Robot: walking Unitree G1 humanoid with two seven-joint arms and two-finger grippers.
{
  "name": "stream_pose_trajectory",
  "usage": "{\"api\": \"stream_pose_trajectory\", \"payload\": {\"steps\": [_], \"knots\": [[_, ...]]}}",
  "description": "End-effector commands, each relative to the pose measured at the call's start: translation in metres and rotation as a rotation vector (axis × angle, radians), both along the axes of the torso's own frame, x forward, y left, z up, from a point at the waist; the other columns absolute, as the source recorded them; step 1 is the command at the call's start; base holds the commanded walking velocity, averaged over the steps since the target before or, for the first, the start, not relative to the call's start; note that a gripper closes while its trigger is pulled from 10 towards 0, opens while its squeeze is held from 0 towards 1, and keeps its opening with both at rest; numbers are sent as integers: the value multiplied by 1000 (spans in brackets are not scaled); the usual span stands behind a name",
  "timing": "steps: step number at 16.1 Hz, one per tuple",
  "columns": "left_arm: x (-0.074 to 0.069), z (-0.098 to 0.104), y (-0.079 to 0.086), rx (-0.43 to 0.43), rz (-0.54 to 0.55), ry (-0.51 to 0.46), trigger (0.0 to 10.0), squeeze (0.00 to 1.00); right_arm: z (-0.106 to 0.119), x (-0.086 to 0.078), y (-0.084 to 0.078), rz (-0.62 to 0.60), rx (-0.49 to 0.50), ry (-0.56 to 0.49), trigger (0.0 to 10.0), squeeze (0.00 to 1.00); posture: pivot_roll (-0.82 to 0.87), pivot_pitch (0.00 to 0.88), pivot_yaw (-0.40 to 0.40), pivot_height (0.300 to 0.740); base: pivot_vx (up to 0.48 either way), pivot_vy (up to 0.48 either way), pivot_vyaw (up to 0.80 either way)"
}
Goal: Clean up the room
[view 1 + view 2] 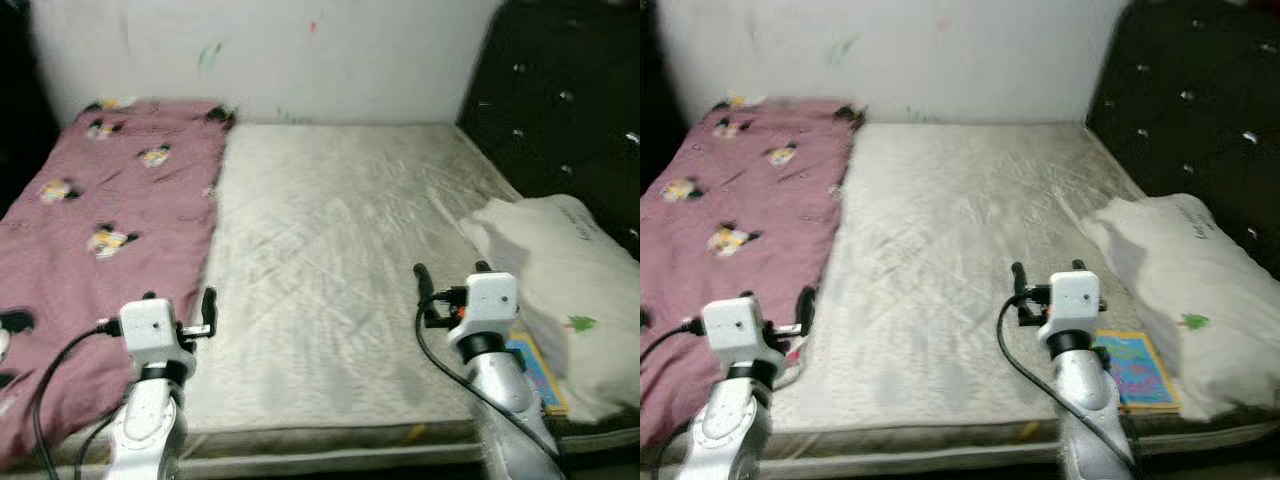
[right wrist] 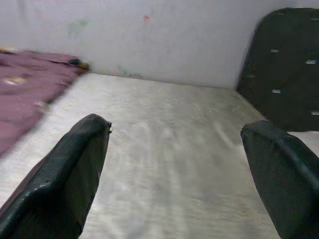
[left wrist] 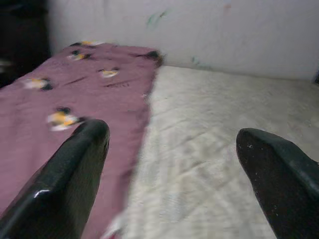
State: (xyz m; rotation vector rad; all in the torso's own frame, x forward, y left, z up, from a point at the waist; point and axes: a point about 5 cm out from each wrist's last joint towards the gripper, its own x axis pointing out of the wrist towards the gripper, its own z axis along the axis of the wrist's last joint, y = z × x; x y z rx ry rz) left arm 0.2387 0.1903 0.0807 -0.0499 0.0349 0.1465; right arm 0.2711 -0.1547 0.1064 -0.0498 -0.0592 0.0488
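Your pink blanket (image 1: pixel 100 230), soft patterned cloth, lies flat along the left of the bare, wrinkled mattress (image 1: pixel 330 260); a white pillow (image 1: pixel 560 280) and a colourful book (image 1: pixel 1135 370) sit right, by the dark tufted headboard (image 1: pixel 570 100). Left gripper (image 1: pixel 180 310) hovers at the blanket's edge, right gripper (image 1: pixel 450 280) beside the pillow, both with fingers spread, holding nothing.

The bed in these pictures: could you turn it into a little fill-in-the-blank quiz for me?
1. The blanket on the robot's left side of the mattress is ____ in colour.
2. The white pillow lies next to the ____ headboard.
3. A colourful ____ lies flat beside the pillow, near the right gripper.
4. The fingers of the left gripper are ____, holding nothing.

Missing words: pink; black; book; open
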Motion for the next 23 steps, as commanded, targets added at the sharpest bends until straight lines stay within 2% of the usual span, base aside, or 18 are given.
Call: {"api": "stream_pose_trajectory", "payload": {"steps": [1, 23], "knots": [[2, 3, -1, 8, -5, -8, 10000, 0, 4, 1, -1, 0, 0, -15, 10000, 0, -14, 0, -27, 740, 0, 480, 0], [8, 1, -1, 3, 16, 5, 10000, 0, -2, 7, 1, 12, -26, 12, 10000, 0, -7, 0, -33, 740, 0, 480, 0]]}}
